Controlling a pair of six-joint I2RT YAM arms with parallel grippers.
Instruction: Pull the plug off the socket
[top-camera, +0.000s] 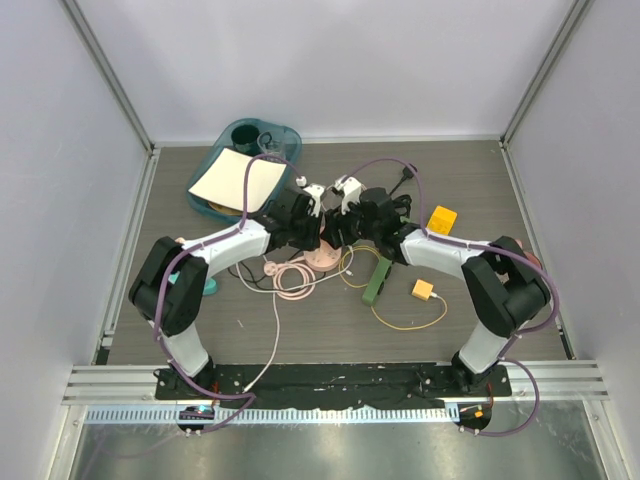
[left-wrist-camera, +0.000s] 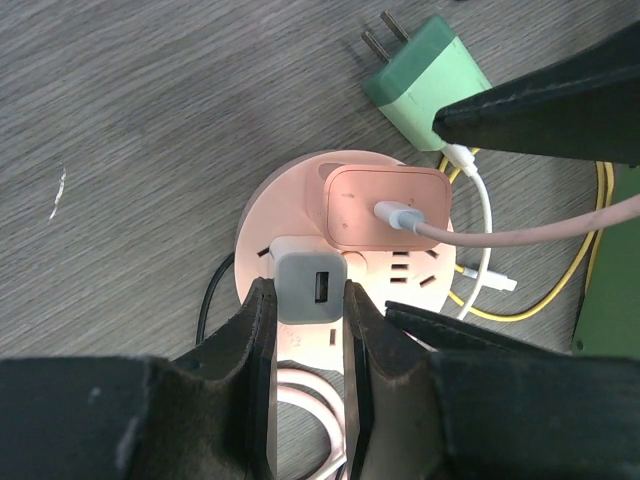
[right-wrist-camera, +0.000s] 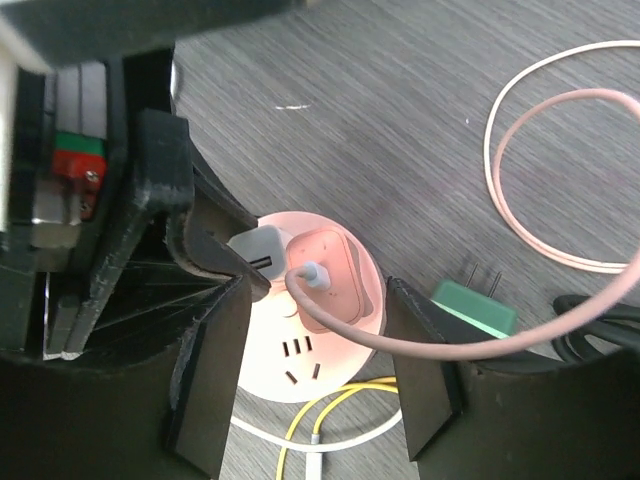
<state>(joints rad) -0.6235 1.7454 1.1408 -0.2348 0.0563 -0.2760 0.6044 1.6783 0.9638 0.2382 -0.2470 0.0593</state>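
Observation:
A round pink socket (left-wrist-camera: 285, 200) lies on the table, also in the top view (top-camera: 322, 258). A grey USB plug (left-wrist-camera: 311, 287) and a pink plug (left-wrist-camera: 385, 205) with a pink cable sit in it. My left gripper (left-wrist-camera: 306, 300) is shut on the grey plug, one finger on each side. My right gripper (right-wrist-camera: 318, 372) is over the socket (right-wrist-camera: 270, 355), part open, with its fingers (right-wrist-camera: 425, 375) clear of the rim. The grey plug (right-wrist-camera: 255, 245) and the pink plug (right-wrist-camera: 335, 280) show there too.
A loose green plug (left-wrist-camera: 430, 80) lies just beyond the socket. Yellow and white cables (right-wrist-camera: 330, 410) run beside it. A pink cable coil (top-camera: 295, 280), a green power strip (top-camera: 377, 280), two yellow adapters (top-camera: 442, 218) and a teal tray (top-camera: 245, 165) lie around.

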